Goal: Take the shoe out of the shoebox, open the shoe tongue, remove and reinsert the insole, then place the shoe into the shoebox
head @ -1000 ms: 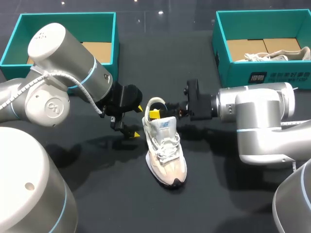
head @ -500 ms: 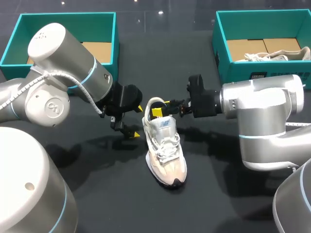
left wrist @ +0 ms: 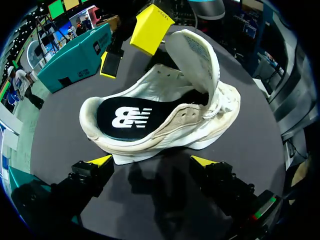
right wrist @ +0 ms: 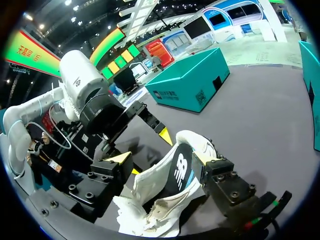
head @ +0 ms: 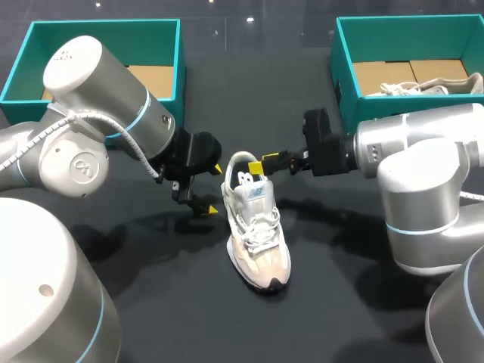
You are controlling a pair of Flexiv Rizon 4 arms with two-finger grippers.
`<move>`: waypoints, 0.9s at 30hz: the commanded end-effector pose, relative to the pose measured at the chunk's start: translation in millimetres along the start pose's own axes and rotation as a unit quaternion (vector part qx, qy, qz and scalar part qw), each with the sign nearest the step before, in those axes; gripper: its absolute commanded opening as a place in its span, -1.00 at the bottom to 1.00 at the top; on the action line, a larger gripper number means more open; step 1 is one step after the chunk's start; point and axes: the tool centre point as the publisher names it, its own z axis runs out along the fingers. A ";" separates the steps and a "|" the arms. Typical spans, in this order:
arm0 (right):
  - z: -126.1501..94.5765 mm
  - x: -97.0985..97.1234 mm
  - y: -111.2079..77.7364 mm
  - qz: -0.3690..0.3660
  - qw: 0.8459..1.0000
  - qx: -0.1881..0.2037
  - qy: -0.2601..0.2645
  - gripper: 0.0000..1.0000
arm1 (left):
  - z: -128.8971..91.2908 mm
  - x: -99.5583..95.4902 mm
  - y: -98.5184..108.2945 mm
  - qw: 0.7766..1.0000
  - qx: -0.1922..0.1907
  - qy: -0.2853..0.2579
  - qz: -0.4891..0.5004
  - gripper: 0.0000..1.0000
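Shoe (head: 257,234) stands upright on the dark table (head: 151,302), its heel between the two grippers. The left gripper (head: 215,189) hangs just beside the heel, fingers spread and touching nothing. The right gripper (head: 261,161), also spread, sits at the heel opening with one yellow tip by the raised tongue (left wrist: 195,50). A black insole (left wrist: 125,117) lies inside the shoe. A teal left shoebox (head: 106,26) and right shoebox (head: 401,117) stand at the far corners.

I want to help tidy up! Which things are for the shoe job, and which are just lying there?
Job: shoe, tongue, insole, left gripper, right gripper, left box or right box, unclear which.
Lying about: other shoe, in right box.
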 end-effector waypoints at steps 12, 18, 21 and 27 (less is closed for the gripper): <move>-44.0 -4.4 14.3 0.026 0.996 0.062 -0.062 0.51 | 0.5 0.9 0.0 1.000 -0.001 -0.001 0.000 1.00; -53.9 -4.7 22.5 0.035 0.992 0.083 -0.086 0.51 | -27.0 14.1 -0.1 1.000 -0.017 -0.013 0.007 1.00; -57.0 -5.5 24.9 0.040 0.991 0.091 -0.094 0.49 | -79.8 73.9 -31.1 1.000 -0.013 -0.010 0.016 1.00; -60.0 -4.8 30.2 0.047 0.984 0.118 -0.125 0.45 | -104.3 68.9 -18.4 0.999 -0.009 0.001 0.036 1.00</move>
